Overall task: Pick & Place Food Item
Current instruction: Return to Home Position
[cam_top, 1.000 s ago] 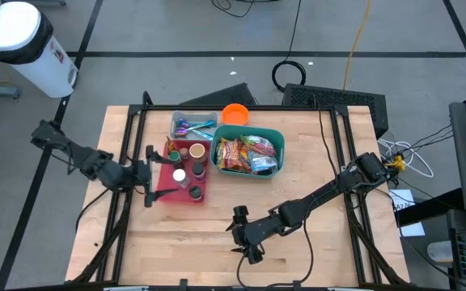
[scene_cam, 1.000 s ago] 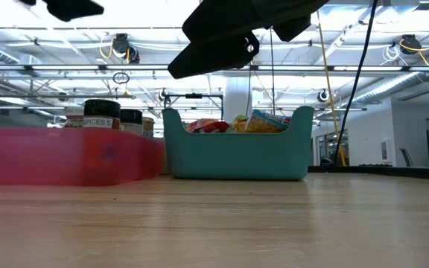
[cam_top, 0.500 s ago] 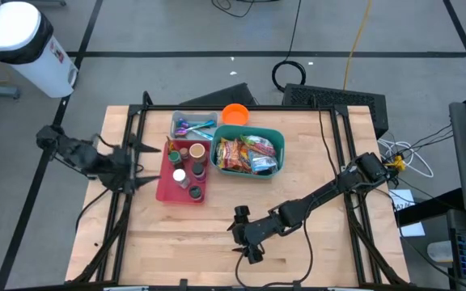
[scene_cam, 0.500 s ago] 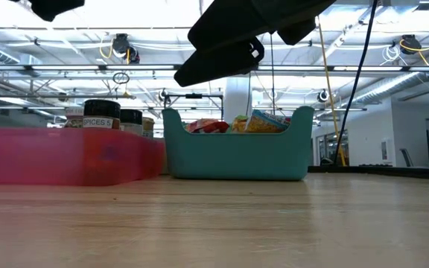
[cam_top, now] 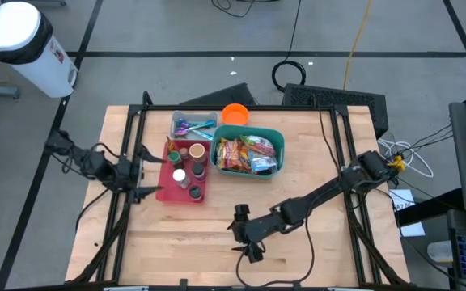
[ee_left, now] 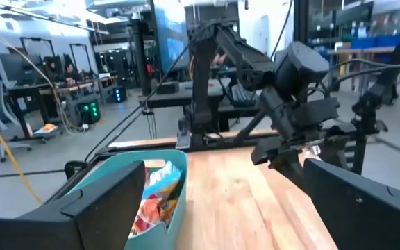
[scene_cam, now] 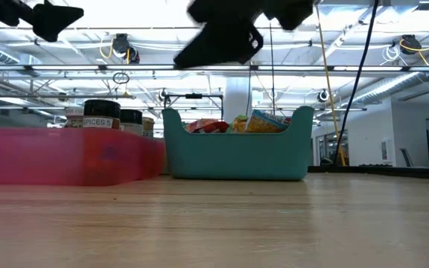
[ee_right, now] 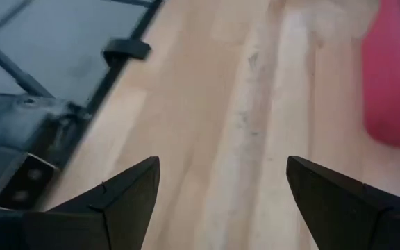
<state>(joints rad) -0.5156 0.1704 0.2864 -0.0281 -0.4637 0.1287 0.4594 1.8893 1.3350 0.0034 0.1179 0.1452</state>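
The left gripper (cam_top: 146, 171), wide open and empty, has backed off the red bin (cam_top: 168, 192), so placing appears finished; the right gripper (cam_top: 236, 234) is open and starting to move.

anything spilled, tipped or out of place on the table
Nothing stands out. The spice bottles stand upright in the red bin, the snack packs sit inside the teal bin, and the left tool and right tool are both open and empty.
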